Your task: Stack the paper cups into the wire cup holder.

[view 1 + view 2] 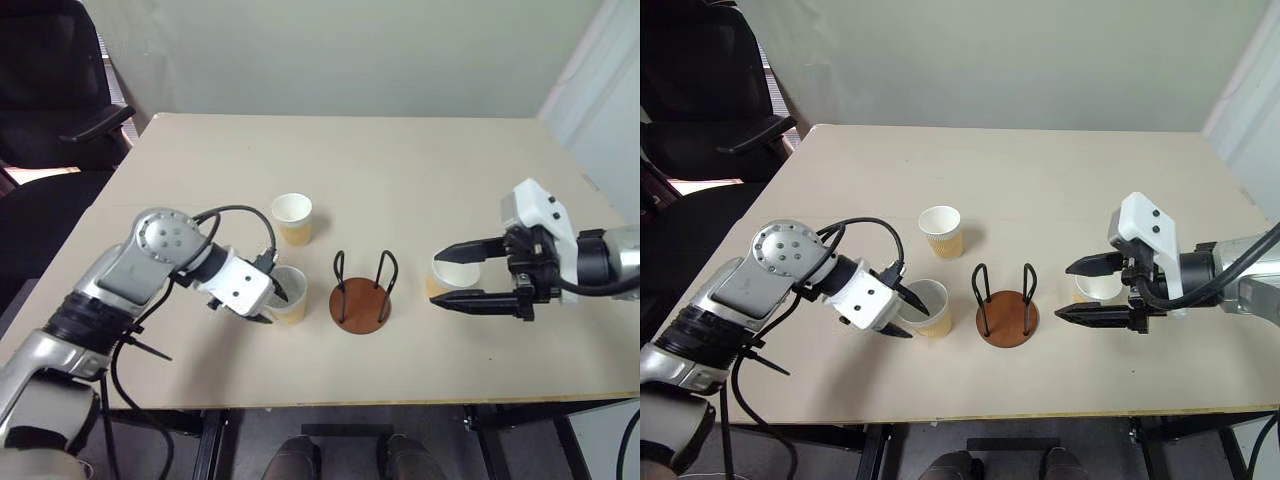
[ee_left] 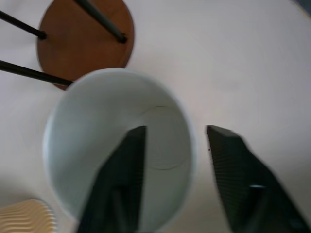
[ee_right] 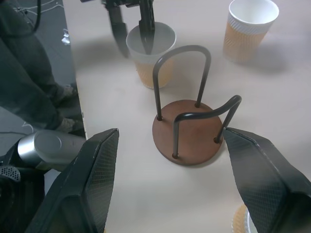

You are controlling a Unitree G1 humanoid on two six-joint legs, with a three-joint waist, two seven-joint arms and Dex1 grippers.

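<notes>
Holder [image 1: 362,303] empty; nothing stacked. Left gripper [image 1: 912,312] straddling wall of cup [image 1: 290,293] beside holder, closing, not clamped. Right gripper [image 1: 462,277] spread above cup [image 1: 447,274] opposite. Third cup [image 1: 292,218] behind, untouched.

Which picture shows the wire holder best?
The right wrist view: the wire holder sits mid-picture, with its brown base and both black loops whole and nothing inside. The eye views show it whole but smaller, between two cups. The left wrist view catches part of its base and wires behind a cup.

A black office chair [image 1: 55,80] stands beside the beige table [image 1: 400,160].
</notes>
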